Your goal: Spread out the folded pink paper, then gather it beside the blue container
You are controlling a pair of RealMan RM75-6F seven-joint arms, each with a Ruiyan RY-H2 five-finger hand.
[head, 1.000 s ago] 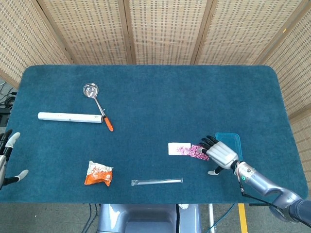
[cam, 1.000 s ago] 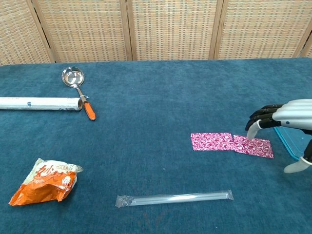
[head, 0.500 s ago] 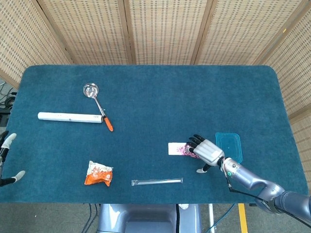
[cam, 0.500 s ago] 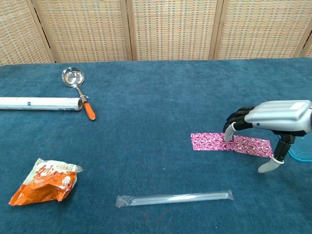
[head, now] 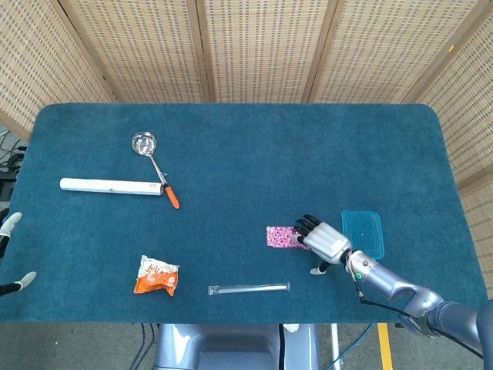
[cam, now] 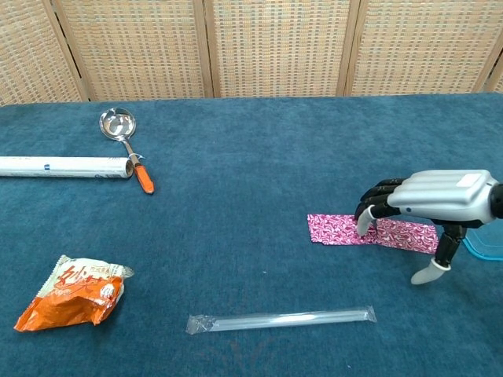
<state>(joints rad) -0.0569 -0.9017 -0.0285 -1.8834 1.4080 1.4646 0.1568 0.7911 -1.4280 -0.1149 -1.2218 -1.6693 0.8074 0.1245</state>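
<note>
Two pink papers lie side by side just left of the blue container [head: 363, 233]; the right hand [cam: 428, 198] presses curled fingertips [cam: 364, 226] on them. Drag gently toward the container, keeping even downward pressure.

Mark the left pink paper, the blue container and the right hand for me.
left pink paper [cam: 334, 228], chest view, its left half clear of the fingers.
blue container [head: 363, 232], head view, middle of its flat top.
right hand [cam: 436, 194], chest view, the silver back of the hand.
</note>
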